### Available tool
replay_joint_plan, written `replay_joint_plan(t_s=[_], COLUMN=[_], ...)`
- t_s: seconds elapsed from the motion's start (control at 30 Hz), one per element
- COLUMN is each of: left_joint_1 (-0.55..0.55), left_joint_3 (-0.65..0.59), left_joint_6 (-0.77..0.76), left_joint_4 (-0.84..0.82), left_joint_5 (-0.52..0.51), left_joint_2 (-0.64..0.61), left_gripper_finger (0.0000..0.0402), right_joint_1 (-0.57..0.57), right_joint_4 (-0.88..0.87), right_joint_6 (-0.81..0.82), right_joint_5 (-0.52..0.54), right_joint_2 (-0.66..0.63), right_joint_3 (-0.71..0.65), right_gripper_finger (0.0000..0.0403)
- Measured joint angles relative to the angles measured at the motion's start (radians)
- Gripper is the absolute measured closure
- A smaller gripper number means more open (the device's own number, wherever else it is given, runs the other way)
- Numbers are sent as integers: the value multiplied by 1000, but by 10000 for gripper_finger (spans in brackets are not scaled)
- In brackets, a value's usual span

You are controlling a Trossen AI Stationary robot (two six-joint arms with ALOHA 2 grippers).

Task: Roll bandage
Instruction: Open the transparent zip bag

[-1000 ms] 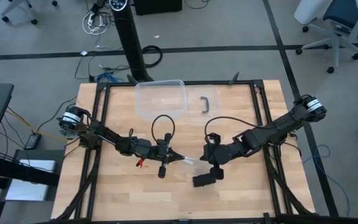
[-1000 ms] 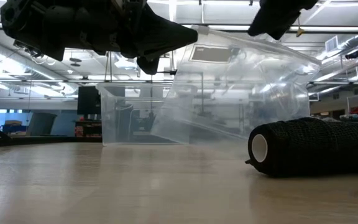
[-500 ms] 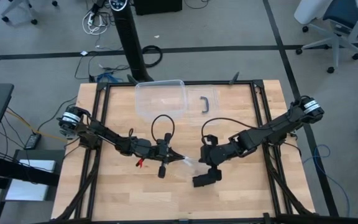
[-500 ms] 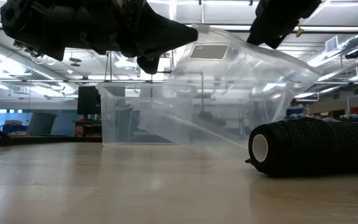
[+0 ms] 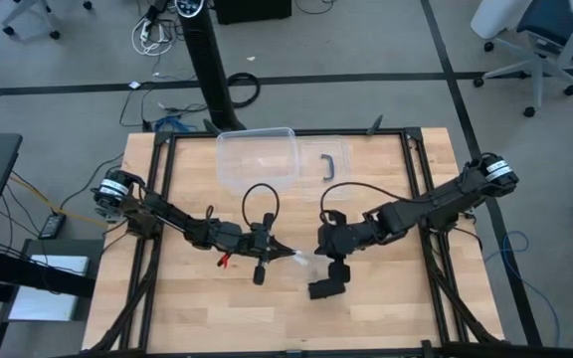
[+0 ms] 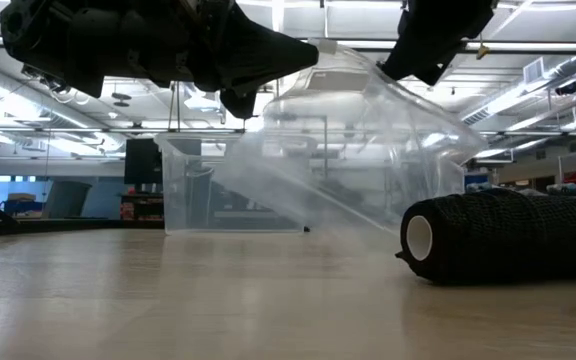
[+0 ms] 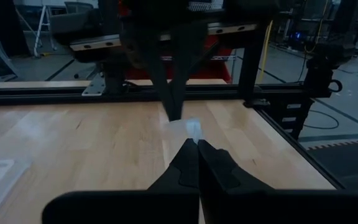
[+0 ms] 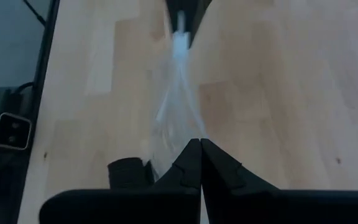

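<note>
Both tools [image 5: 288, 253] [image 5: 318, 258] pinch the clear bag [image 6: 368, 150] aloft; the low view shows the bandage [image 6: 498, 235] apparently rolled.

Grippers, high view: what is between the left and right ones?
A clear plastic bag spans the gap, pinched by the left gripper and the right gripper. The high and low views show it; the bandage roll lies just below.

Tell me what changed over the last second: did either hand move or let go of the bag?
The right hand slid toward the left hand, both shut on the bag, so the bag bunched up between them and slackened. Nothing was released. The left hand stayed put, and the bandage and the box lie where they were.
</note>
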Motion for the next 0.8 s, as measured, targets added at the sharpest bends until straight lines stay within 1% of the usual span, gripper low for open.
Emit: replay_joint_plan(t_s=[0.1,0.23,0.37,0.4,0.5,0.57,0.7,0.8], left_joint_1=[0,0,0,0,0,0,0,-1], left_joint_3=[0,0,0,0,0,0,0,0], left_joint_6=[0,0,0,0,0,0,0,0], left_joint_4=[0,0,-1,-1,-1,-1,-1,-3], left_joint_5=[0,0,0,0,0,0,0,1], left_joint_2=[0,0,0,0,0,0,0,0], left_gripper_finger=[402,402,402,402,402,402,402,402], right_joint_1=[-13,-25,-25,-24,-23,-32,-44,-47], right_joint_4=[0,13,66,76,86,87,90,95], right_joint_6=[-7,-34,-65,-69,-77,-83,-81,-79], right_joint_5=[-16,-74,-127,-127,-72,-61,-94,-150], right_joint_2=[0,0,0,0,0,0,12,38], right_joint_3=[0,0,0,0,0,0,0,1], right_gripper_finger=[403,403,403,403,403,403,403,403])
